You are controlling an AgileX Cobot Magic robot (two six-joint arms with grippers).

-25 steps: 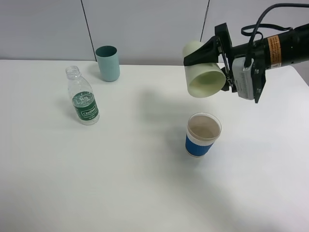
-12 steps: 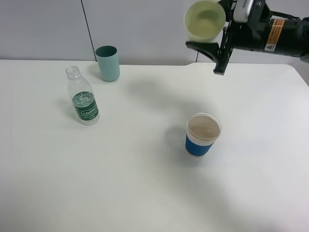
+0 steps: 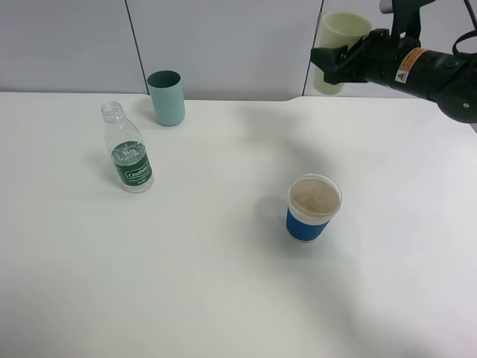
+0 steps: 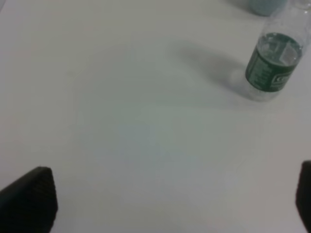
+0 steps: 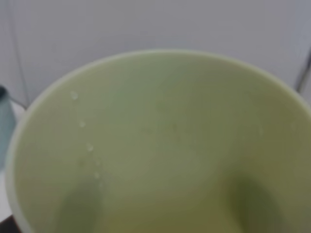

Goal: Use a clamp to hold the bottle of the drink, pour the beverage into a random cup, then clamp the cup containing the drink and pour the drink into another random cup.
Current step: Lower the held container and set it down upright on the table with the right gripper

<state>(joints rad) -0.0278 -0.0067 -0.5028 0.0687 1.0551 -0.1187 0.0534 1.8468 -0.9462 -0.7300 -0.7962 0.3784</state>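
My right gripper [image 3: 349,58] is shut on a pale green cup [image 3: 339,49] and holds it upright, high above the table's back right. The right wrist view is filled by that cup's inside [image 5: 160,145], with a few droplets on its wall. A blue-and-white paper cup [image 3: 313,208] stands on the table below and in front of it, with liquid in it. A clear bottle [image 3: 127,153] with a green label stands uncapped at the left; it also shows in the left wrist view [image 4: 272,65]. My left gripper [image 4: 170,204] is open, high over bare table, apart from the bottle.
A teal cup [image 3: 167,98] stands at the back left, behind the bottle, near the wall. The white table [image 3: 223,283] runs wide in front of the cups.
My right gripper has lifted the pale green cup from its tipped pose over the blue cup, turned it upright and moved it up and to the back right.
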